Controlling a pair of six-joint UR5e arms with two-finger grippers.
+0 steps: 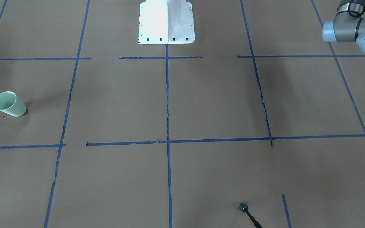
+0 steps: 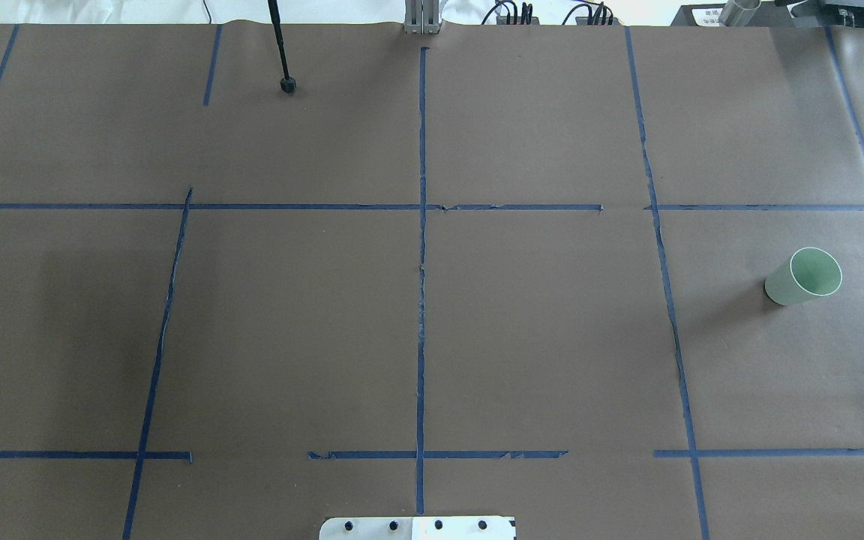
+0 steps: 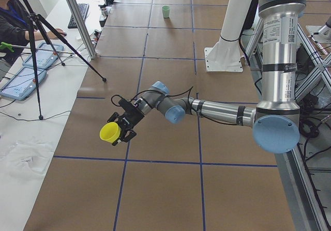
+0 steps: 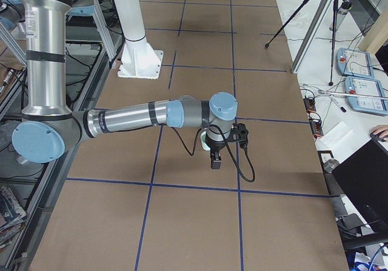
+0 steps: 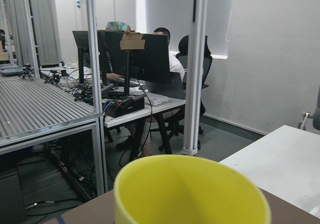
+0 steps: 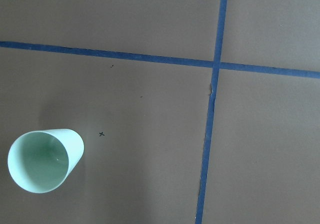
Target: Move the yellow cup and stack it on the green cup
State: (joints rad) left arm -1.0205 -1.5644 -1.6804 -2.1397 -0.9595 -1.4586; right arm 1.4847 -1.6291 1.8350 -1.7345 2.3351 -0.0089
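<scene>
There is one yellow cup, one green cup and two arms, each with one tool. The green cup stands upright, mouth up, on the brown surface on the robot's right side, inside a square of blue tape lines.

Only the left side view and the left wrist view show the yellow cup. It sits at the tip of the left tool, tipped sideways, and fills the bottom of the wrist view. That tool is clamped on it.

Only the right side view shows the right tool. It points down just beside the green cup, which is half hidden behind the wrist; it is open. The overhead view shows no tool.
</scene>
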